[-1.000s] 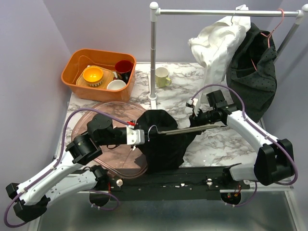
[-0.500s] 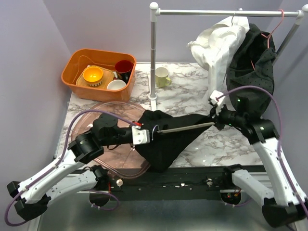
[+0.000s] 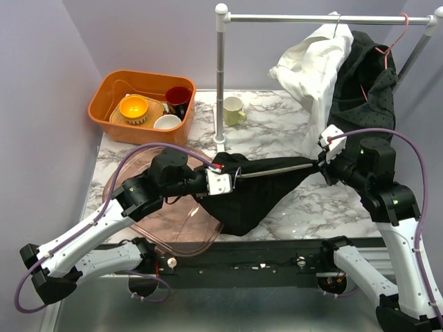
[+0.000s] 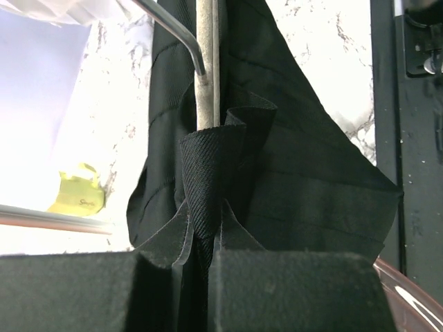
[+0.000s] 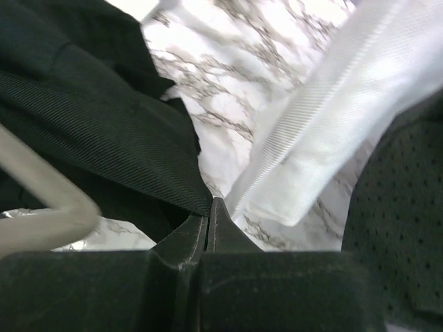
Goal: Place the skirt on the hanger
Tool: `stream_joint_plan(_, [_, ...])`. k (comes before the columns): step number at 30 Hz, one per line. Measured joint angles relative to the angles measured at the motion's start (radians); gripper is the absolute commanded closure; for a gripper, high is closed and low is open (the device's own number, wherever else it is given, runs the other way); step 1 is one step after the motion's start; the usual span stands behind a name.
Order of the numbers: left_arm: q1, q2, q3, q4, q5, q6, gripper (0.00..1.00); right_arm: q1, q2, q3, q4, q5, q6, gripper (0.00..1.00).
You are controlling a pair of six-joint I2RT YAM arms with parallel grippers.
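One black skirt (image 3: 252, 200) hangs taut just above the marble surface (image 3: 304, 207). Its long axis runs left to right along the single hanger (image 3: 277, 170), between both arms. The left fingers (image 4: 297, 290) are nipped on waistband and bar. The right fingers (image 5: 291, 290), fully closed, pinch its far corner. Two other garments hang on the rail (image 3: 291, 17).
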Motion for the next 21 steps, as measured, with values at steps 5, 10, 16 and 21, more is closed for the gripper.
stream_joint_plan(5, [-0.001, 0.001, 0.012, -0.018, -0.002, 0.027, 1.0, -0.05, 0.029, 0.024, -0.002, 0.029, 0.055, 0.99])
stream_joint_plan(10, [-0.001, 0.006, 0.012, -0.037, -0.003, 0.053, 1.0, -0.058, 0.089, 0.106, -0.002, 0.018, 0.096, 0.99])
stream_joint_plan(16, [-0.001, 0.009, 0.012, -0.026, -0.078, 0.07, 1.0, -0.058, 0.087, 0.125, -0.005, 0.001, 0.117, 0.99])
stream_joint_plan(21, [-0.006, 0.014, 0.014, -0.008, -0.156, 0.06, 1.0, -0.058, 0.076, 0.124, -0.01, -0.018, 0.118, 0.99])
